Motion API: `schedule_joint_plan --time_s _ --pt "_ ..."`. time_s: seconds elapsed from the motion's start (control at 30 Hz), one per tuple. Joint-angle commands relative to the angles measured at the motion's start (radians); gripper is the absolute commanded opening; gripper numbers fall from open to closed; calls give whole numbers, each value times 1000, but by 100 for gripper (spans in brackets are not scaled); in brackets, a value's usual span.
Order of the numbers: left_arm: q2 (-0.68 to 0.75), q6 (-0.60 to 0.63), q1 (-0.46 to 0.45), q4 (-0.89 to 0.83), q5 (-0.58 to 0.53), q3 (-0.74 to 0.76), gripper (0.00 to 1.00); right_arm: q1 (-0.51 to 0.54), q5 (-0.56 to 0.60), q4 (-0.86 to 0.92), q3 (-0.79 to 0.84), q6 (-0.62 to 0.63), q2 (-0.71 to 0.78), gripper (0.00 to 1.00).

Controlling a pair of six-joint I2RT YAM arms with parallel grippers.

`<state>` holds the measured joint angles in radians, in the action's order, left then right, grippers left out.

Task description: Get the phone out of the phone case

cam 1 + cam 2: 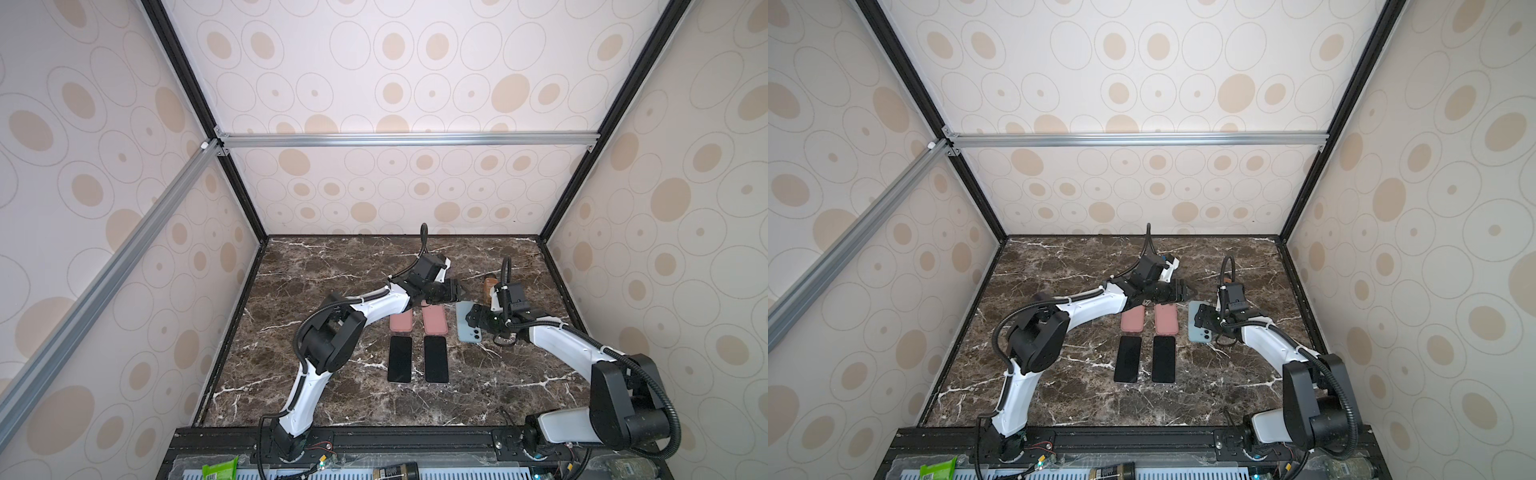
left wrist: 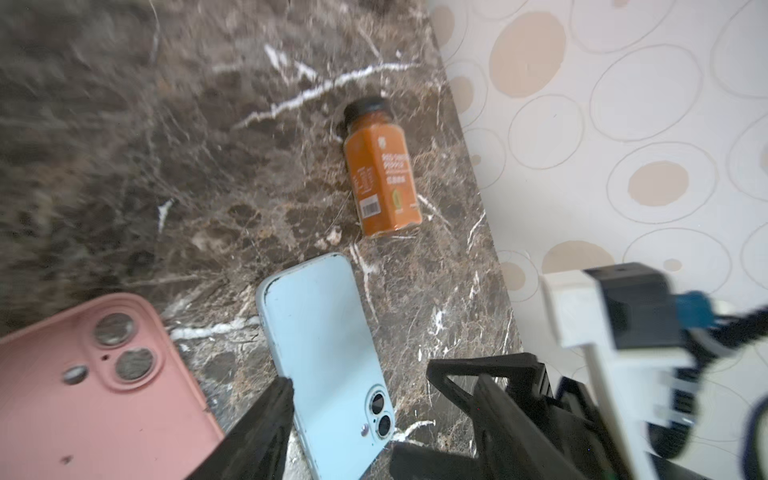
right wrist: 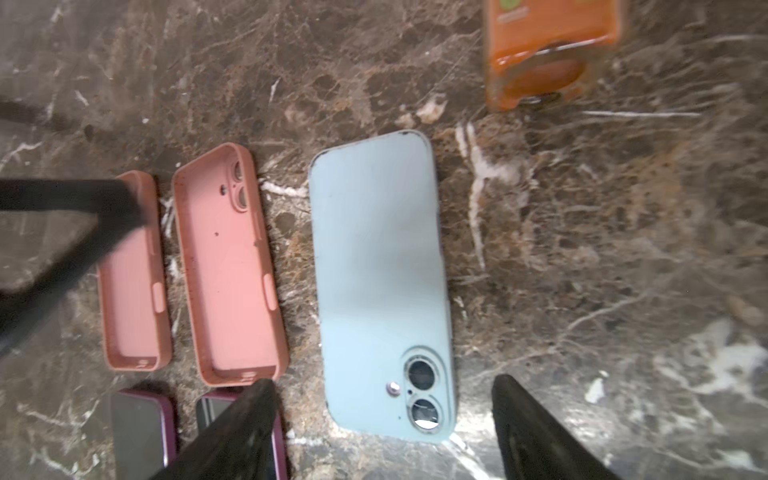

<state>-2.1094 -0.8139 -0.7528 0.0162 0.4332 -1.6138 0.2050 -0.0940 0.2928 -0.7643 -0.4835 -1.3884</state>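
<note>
Dark marble table [image 1: 332,270], booth of oval-patterned walls [image 1: 415,62]. In both top views, two empty pink cases [image 1: 435,322] lie side by side mid-table, with two black phones [image 1: 436,359] bare in front of them. The blue-cased phone [image 1: 465,331] lies flat and back up, just right of the cases. Its long axis runs from the robot's side toward the back wall, camera end nearer the robot. The right gripper [image 1: 471,314] sits directly over it, while the left gripper [image 1: 459,293] hovers off its far end, beside an orange bottle [image 1: 489,286] lying on its side. Left wrist view: fingers spread wide and empty, with the phone's [image 2: 324,345] camera half showing between them from above (contact not evident). Right wrist view: fingers also wide apart and holding nothing. They straddle the camera end across the phone's [image 3: 382,270] short width; touching or just clear, I cannot tell. Judgement: the right arm is the nearer one and already aligned to pinch the long edges. The left is placed to work the far end — case not yet off.
</note>
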Motion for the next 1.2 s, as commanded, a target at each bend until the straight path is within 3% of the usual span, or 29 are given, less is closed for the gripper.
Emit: schedule_joint_plan --time_s 0.0,0.17,0.37,0.77,1.17 --pt "83 44 15 -40 -143 53 69 35 128 105 -60 49 -27 88" --pt "163 26 47 12 -163 170 69 96 160 138 -132 75 -110 99" --pt "201 34 72 16 -166 213 70 138 214 186 -223 75 -232 99" --pt "189 34 78 21 -156 213 71 167 207 248 -307 61 -379 99" --pt "172 23 80 29 -143 205 70 181 242 312 -325 18 -441 85"
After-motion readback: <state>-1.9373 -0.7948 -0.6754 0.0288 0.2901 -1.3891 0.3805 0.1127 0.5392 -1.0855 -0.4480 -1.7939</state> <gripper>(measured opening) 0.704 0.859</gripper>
